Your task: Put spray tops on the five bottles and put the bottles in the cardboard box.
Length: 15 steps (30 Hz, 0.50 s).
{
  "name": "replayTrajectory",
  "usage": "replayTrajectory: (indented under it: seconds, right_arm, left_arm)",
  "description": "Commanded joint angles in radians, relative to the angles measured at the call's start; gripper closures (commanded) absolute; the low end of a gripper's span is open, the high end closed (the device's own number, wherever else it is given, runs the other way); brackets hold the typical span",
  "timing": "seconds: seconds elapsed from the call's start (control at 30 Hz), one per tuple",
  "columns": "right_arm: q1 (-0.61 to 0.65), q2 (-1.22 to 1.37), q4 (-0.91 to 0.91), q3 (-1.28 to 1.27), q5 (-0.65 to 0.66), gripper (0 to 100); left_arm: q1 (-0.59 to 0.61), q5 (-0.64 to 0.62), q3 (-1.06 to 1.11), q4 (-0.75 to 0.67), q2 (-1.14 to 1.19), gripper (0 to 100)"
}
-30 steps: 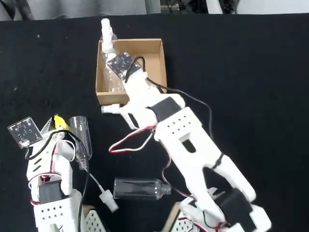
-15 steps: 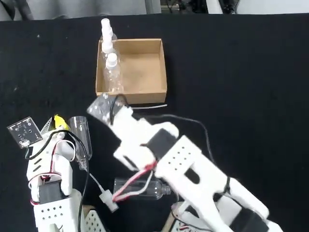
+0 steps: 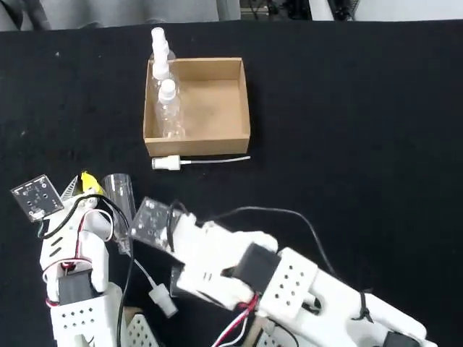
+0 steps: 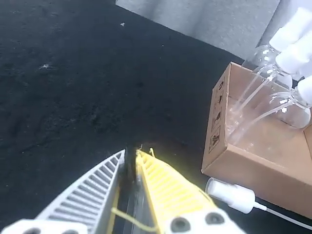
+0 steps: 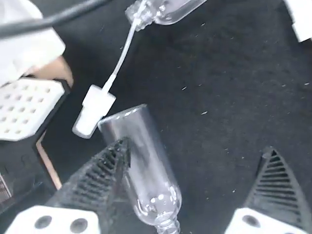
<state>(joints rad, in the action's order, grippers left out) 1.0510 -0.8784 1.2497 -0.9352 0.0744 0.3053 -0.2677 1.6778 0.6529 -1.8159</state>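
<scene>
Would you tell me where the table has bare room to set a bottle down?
The widest bare stretch of table lies right of the cardboard box; another lies left of it. The box's right half is bare too, its bottles lining the left wall. Crowded: near the arms, with other bottles, a spray top and cables.

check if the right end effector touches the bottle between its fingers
Cannot tell. In the right wrist view one end effector finger overlaps the bottle; contact unclear.

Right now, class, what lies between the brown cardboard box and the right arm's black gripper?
In the high view, a loose white spray top with its thin tube lies close beside the brown cardboard box; the rest is bare black table.
</scene>
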Motion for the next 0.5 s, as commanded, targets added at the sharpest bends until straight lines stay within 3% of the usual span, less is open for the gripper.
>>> replayTrajectory:
  seconds: [0.0,0.33,0.47]
  right_arm:
    - [0.043,-0.056,0.006,-0.027,0.009,64.5]
    - [0.137,-0.056,0.005,-0.067,0.011,64.5]
    - [0.144,-0.056,-0.044,-0.137,0.072,64.6]
  left_arm:
    - [0.007,-0.008,0.022,-0.021,-0.011,97]
    - [0.007,-0.008,0.022,-0.021,-0.011,97]
    - [0.007,-0.008,0.022,-0.021,-0.011,97]
